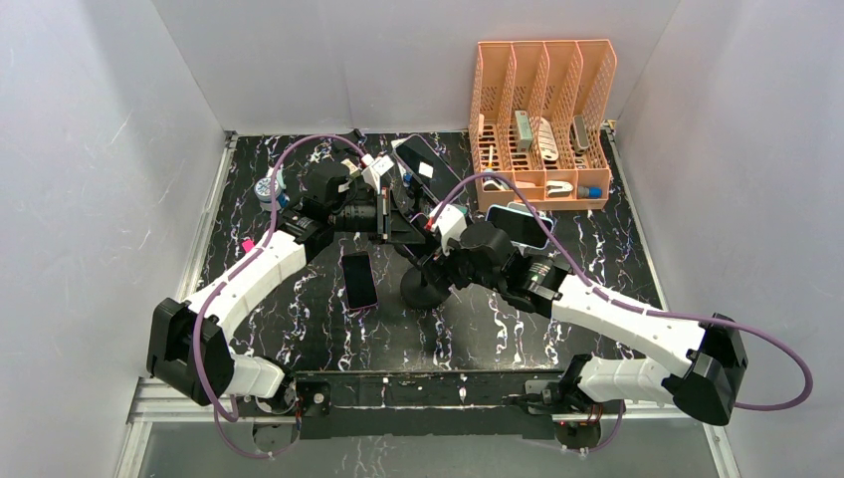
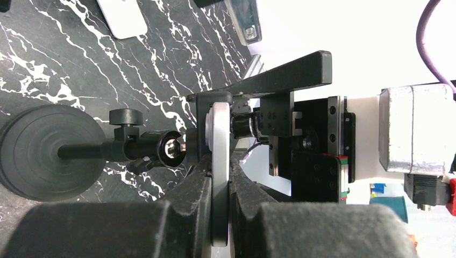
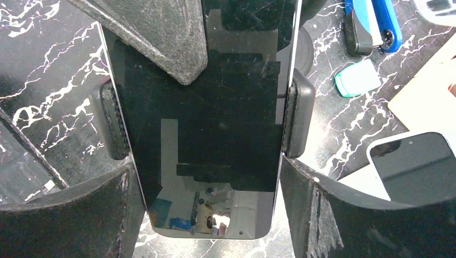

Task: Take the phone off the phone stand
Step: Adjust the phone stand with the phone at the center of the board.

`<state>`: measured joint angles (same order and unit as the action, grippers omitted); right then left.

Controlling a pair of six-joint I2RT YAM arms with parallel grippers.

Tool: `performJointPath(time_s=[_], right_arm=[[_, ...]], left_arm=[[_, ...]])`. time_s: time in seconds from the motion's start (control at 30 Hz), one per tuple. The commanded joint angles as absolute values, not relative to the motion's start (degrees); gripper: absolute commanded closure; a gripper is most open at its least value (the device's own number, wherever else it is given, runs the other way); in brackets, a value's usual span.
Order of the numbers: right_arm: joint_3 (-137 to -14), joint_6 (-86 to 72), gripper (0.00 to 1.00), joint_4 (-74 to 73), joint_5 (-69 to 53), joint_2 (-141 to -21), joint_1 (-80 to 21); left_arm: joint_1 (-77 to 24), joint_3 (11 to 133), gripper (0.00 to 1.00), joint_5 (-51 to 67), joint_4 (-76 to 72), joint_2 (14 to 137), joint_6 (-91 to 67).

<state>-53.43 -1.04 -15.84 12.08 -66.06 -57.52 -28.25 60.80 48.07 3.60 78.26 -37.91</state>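
A black marbled tabletop is seen from above, with two white robot arms reaching in from the near edge and meeting at its middle. There a phone stand sits on a round black base, with a thin stem rising to a ball joint. The phone is still in the stand. Its dark screen faces the right wrist camera, and the stand's two padded clamp pieces press against its long edges.

The left fingers are closed tight on the phone, pinching its thin pale edge between them. In the right wrist view, one of them lies across the upper part of the screen.

The right fingers are spread wide, one on each side of the phone's lower end, just below the clamp pieces. Each sits right beside a long edge of the phone. It is not clear whether they touch it.

A pink-cased phone lies flat on the tabletop just left of the stand's base. Another phone, in a pale case, lies to the right, behind the right arm. A peach slotted organizer stands at the far right corner, holding small items. Near the stand, the right wrist view also shows a blue object and a small teal one on the tabletop.
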Motion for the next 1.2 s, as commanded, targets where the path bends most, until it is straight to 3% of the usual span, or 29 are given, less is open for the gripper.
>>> performJointPath(time_s=[0.0,0.1,0.2,0.27,0.5,0.7,0.77,0.93,1.17], right_arm=[[-53.09,-0.09,0.13,-12.35,12.16,-65.25,-57.63],[-53.25,-0.09,0.25,-12.34,11.53,-64.86,-57.7],[-54.19,-0.22,0.35,-13.35,10.48,-64.27,-57.68],[-54.94,-0.78,0.4,-14.43,10.03,-63.82,-57.7],[-56.8,-3.33,0.42,-17.77,9.23,-62.41,-57.74],[-58.61,-6.43,0.42,-19.97,10.58,-62.69,-57.74],[-59.27,-7.64,0.42,-20.37,11.12,-62.96,-57.74],[-59.66,-10.61,0.41,-20.01,11.8,-63.44,-57.74],[-58.65,-12.28,0.41,-19.04,12.74,-63.7,-57.72]], left_arm=[[-28.13,61.68,1.0,48.82,7.8,78.83,-37.23],[-28.13,61.68,0.98,48.64,7.92,78.46,-37.25],[-28.13,61.61,0.74,48.09,7.87,77.55,-37.2],[-28.13,61.54,0.63,46.95,7.47,76.39,-37.39],[-28.13,58.88,0.43,38.67,3.34,70.08,-39.78],[-28.21,50.42,0.33,29.64,-7.13,61.51,-44.29],[-28.28,45.76,0.23,26.06,-11.13,57.56,-45.8],[-29.22,36.79,0.21,19.21,-20.37,49.39,-49.24],[-38.46,35.36,0.21,10.55,-17.38,49.15,-45.89]])
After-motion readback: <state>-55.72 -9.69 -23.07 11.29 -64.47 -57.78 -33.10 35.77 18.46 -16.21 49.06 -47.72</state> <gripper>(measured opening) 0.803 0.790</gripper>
